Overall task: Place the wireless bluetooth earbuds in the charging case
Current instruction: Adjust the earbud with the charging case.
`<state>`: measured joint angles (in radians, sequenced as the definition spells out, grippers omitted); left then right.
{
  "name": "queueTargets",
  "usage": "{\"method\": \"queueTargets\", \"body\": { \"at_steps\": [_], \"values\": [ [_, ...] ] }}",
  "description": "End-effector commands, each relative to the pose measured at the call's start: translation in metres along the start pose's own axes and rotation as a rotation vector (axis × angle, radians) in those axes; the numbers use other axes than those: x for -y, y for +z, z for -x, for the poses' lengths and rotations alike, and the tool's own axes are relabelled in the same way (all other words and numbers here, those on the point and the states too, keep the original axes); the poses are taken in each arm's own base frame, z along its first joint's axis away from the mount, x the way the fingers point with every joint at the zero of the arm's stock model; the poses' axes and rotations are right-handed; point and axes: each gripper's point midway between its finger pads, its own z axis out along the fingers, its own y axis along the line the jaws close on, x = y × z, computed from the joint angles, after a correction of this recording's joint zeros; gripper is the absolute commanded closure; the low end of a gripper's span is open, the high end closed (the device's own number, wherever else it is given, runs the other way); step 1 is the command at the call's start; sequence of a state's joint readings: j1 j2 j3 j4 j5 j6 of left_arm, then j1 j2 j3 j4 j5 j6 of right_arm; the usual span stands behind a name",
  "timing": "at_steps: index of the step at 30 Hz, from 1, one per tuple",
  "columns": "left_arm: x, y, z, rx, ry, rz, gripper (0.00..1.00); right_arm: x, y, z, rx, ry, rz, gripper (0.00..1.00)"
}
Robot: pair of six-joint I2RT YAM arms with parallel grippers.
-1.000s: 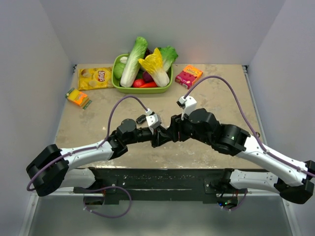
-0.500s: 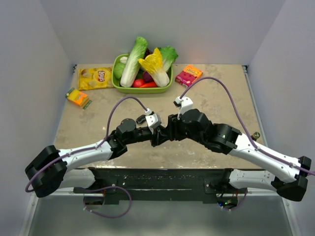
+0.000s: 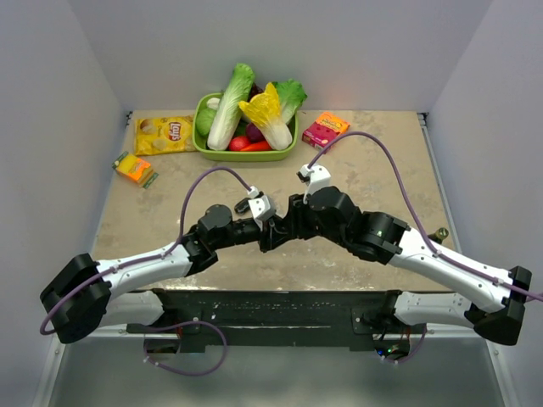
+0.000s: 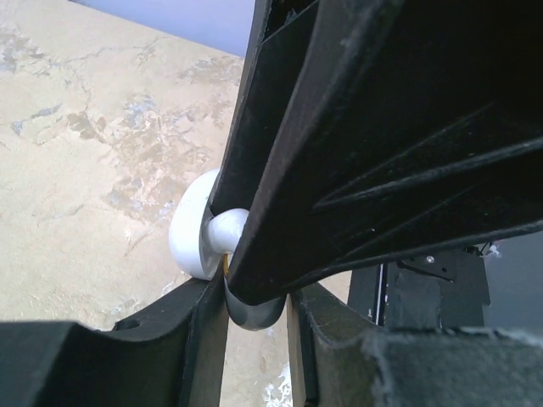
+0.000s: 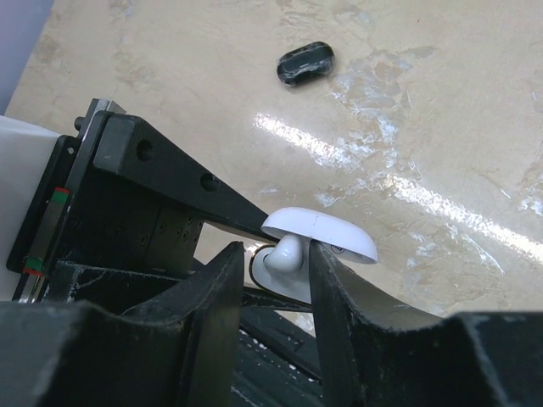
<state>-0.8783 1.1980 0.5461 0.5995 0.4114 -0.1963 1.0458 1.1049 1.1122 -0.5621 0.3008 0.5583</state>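
Observation:
In the top view both grippers meet at the table's middle: my left gripper [image 3: 273,234] and my right gripper [image 3: 293,222]; the case is hidden between them there. In the left wrist view my left gripper [image 4: 254,292] is shut on the white charging case [image 4: 188,236], lid open, held above the table. A white earbud [image 4: 227,231] sits at its opening, under the right finger [image 4: 365,127]. In the right wrist view my right gripper [image 5: 276,248] straddles the earbud [image 5: 284,253] below the open lid [image 5: 327,233]. The earbud touches one finger, with a gap to the other.
A green basket [image 3: 246,156] of vegetables stands at the back, with a yellow chips bag [image 3: 164,134], an orange pack [image 3: 134,167] and a pink box [image 3: 325,131] around it. A small black object [image 5: 305,62] lies on the table; a small dark item [image 3: 439,232] sits near the right edge.
My right arm has moved slightly left and down, its gripper still beside the left gripper. The left arm has shifted only slightly.

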Motion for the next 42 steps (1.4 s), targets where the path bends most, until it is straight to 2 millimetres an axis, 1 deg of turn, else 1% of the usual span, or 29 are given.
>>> {"method": "queueTargets", "body": {
  "at_steps": [1,11,13,14,15,18,28,30,34,37,42],
  "values": [
    [0.003,-0.001,0.028,0.083,0.059,0.002,1.00,0.004,0.001,0.010,0.045,0.030,-0.022,0.63],
    [-0.002,-0.001,0.028,0.092,0.079,0.059,1.00,0.006,0.007,0.008,0.042,0.043,-0.037,0.76],
    [-0.004,-0.001,0.028,0.095,0.084,0.071,1.00,0.006,0.007,0.009,0.046,0.049,-0.038,0.81],
    [-0.008,-0.002,0.027,0.093,0.083,0.093,1.00,0.006,0.007,0.010,0.051,0.055,-0.042,0.83],
    [-0.009,-0.002,0.029,0.098,0.083,0.105,1.00,0.006,0.007,0.012,0.055,0.058,-0.039,0.90],
    [-0.017,-0.003,0.029,0.107,0.079,0.148,1.00,0.005,0.008,0.014,0.060,0.069,-0.047,1.00],
    [-0.043,-0.011,0.038,0.166,0.057,0.311,1.00,0.008,0.011,0.020,0.081,0.111,-0.080,1.00],
    [-0.046,-0.012,0.039,0.173,0.053,0.326,1.00,0.008,0.012,0.021,0.083,0.120,-0.086,1.00],
    [-0.054,-0.015,0.043,0.194,0.048,0.384,1.00,0.006,0.017,0.022,0.083,0.148,-0.089,1.00],
    [-0.065,-0.019,0.046,0.212,0.040,0.456,1.00,0.004,0.020,0.024,0.092,0.165,-0.092,1.00],
    [-0.073,-0.020,0.046,0.229,0.042,0.529,1.00,0.005,0.027,0.029,0.102,0.198,-0.113,1.00]
  ]
}}
